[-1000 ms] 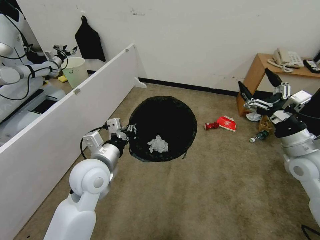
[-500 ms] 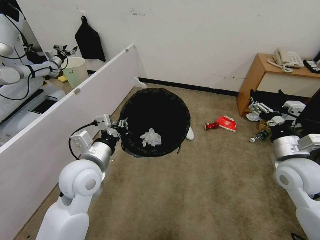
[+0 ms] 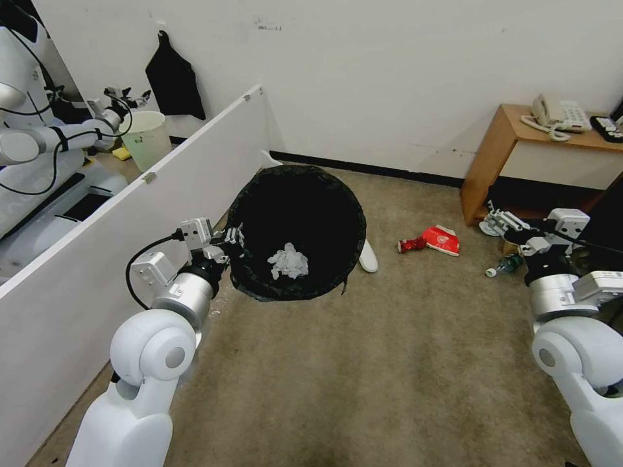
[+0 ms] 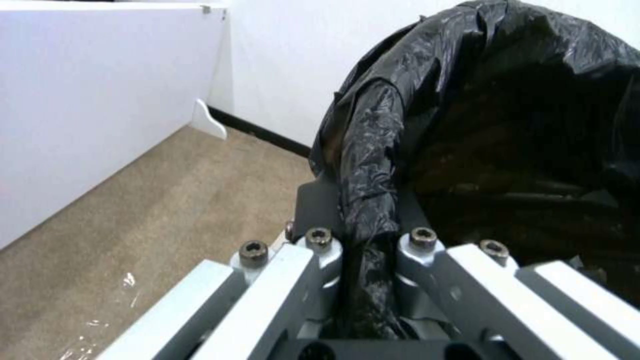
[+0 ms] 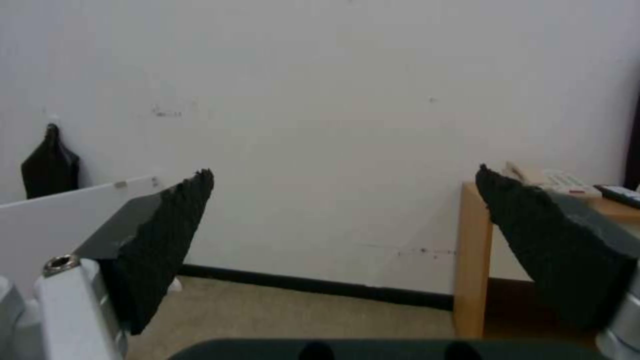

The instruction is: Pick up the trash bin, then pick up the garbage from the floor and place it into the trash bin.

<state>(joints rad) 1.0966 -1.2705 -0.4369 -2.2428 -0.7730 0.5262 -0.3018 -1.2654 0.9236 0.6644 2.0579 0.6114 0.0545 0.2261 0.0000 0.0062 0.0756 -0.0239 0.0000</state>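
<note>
Beige carpet floor point(image 3: 402, 363), white wall behind, a white partition board point(image 3: 97, 259) along the robot's left, a wooden side table point(image 3: 519, 149) with a phone at far right.

Left gripper point(image 3: 228, 241) was clamped on the near-left rim of the trash bin point(image 3: 295, 194); the left wrist view showed the fingers point(image 4: 320, 250) pinching a fold of the black bag point(image 4: 373, 150) over that rim. The bin's mouth faced the head camera, just beside the partition. A crumpled white tissue point(image 3: 288, 261) lay inside it.

Right gripper point(image 5: 343, 200) was spread wide with nothing between its black fingertips point(image 5: 167, 225), pointed toward the wall and the side table. In the head view the right arm sat low at the right edge, near the table's foot.

Litter on the floor:
- white slipper point(image 3: 368, 257) just beside the bin's right side, partly hidden by it
- crushed red can point(image 3: 411, 244) touching the red paper cup point(image 3: 442, 239), well right of the bin
- clear bottle point(image 3: 503, 266) further right, close to the right arm
- second white slipper point(image 3: 492, 225) by the table leg
</note>
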